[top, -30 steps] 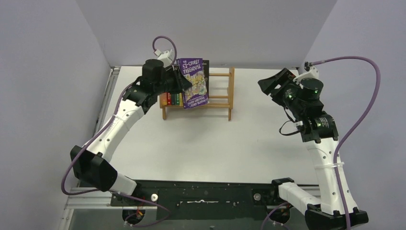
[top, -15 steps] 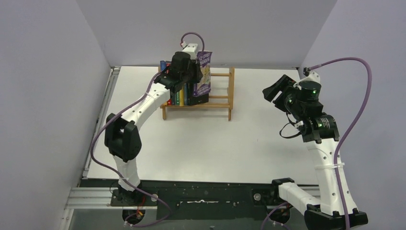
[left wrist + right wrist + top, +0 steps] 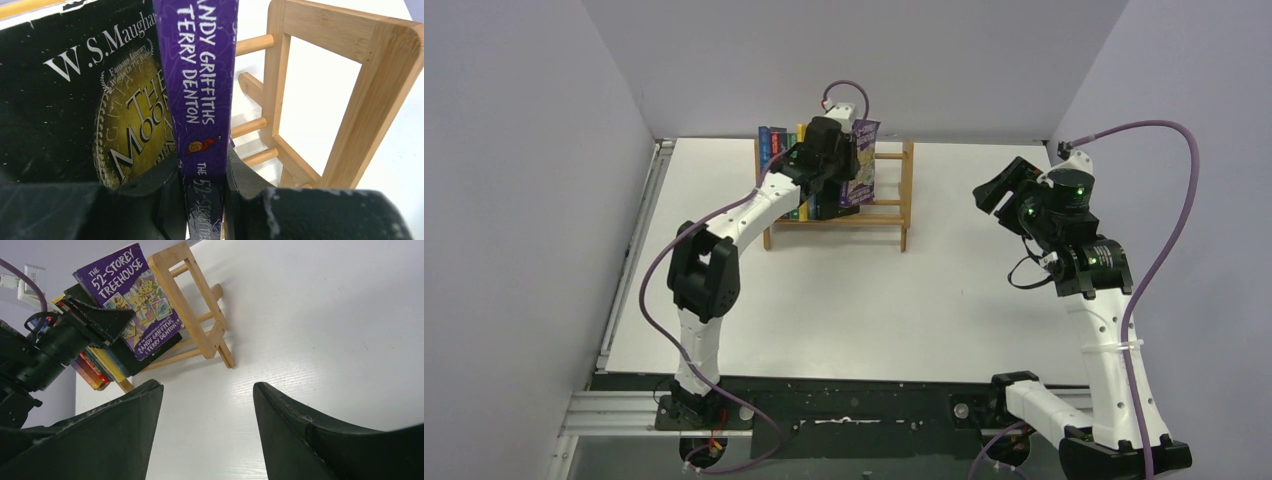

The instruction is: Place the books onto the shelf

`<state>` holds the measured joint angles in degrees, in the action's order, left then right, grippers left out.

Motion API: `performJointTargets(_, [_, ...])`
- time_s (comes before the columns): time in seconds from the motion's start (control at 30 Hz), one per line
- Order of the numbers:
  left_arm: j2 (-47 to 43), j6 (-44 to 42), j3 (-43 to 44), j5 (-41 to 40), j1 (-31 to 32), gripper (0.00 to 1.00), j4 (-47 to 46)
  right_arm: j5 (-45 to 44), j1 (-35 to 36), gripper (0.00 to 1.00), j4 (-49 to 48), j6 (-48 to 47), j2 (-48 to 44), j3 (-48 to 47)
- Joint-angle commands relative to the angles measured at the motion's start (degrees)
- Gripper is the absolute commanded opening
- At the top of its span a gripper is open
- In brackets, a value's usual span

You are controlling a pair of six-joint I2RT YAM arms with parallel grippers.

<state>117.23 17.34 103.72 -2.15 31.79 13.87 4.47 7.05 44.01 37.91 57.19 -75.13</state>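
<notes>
The purple book (image 3: 202, 100) is in the shelf (image 3: 907, 195), just right of the black book (image 3: 75, 100) — the left gripper (image 3: 202, 192) pinches its spine. The right gripper (image 3: 207, 425) hangs wide and empty, well to the right over the table (image 3: 874, 300).

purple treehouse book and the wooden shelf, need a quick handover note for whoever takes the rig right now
Left gripper: shut on the spine of the purple cartoon paperback, holding it tilted at the light wooden slat shelf.
Right gripper: open, empty, raised off to the right of the shelf.
Done: a row of books stands in the shelf's left part, the black paperback with gold lettering last in line.
Left: seat the purple book beside the black one, release, back out. Whether it touches the slats cannot be told.
</notes>
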Motion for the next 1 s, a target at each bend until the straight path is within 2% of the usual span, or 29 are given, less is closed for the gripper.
performJointTargets(0.0, [-1.3, -0.56, 0.75, -2.39, -0.15, 0.0, -8.93, -0.85, -0.38, 0.68, -1.38, -0.83, -0.2, -0.92])
performJointTargets(0.33, [-0.61, -1.2, -2.41, -3.55, 0.52, 0.13, -9.06, 0.26, -0.54, 0.68, -1.45, -0.81, 0.29, 0.05])
performJointTargets(0.67, [-0.66, -0.91, -1.42, -13.33, 1.96, 0.42, -3.97, 0.35, -0.64, 0.68, -1.38, -0.9, -0.66, 1.13])
performJointTargets(0.97, [-5.68, -0.15, 1.4, -17.05, 1.66, 0.45, 3.19, 0.81, -1.0, 0.68, -1.38, -0.91, -0.92, 1.41])
